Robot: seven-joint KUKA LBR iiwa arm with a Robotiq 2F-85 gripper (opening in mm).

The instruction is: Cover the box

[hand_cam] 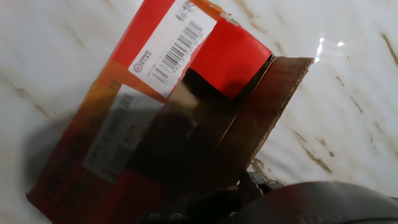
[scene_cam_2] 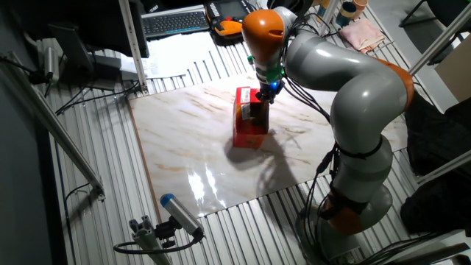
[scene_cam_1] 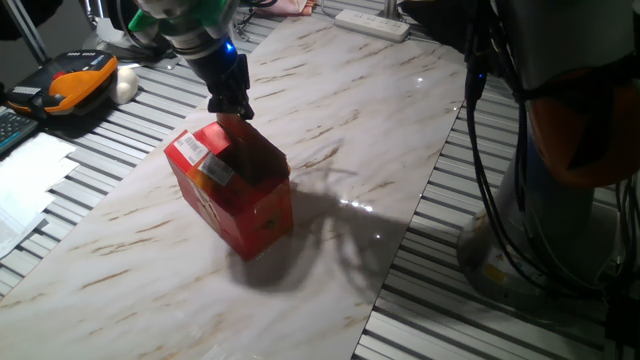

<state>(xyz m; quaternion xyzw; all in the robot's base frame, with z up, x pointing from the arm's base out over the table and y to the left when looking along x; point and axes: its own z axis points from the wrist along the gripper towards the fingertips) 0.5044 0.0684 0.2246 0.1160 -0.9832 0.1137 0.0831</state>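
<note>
Worktop (scene_cam_1: 400, 130): I see a glossy pale marble-patterned slab lying on a ribbed metal surface.
Power strip (scene_cam_1: 372, 24): white, at the far edge of the slab.
Orange-and-black device (scene_cam_1: 80, 80): far left, off the slab, on the ribs.
Papers (scene_cam_1: 28, 180): white sheets, left, nearer me than that device.
Keyboard (scene_cam_2: 173, 22): black, beyond the slab's far side in the other fixed view.
Pink cloth (scene_cam_2: 360, 33): far right there.
</note>
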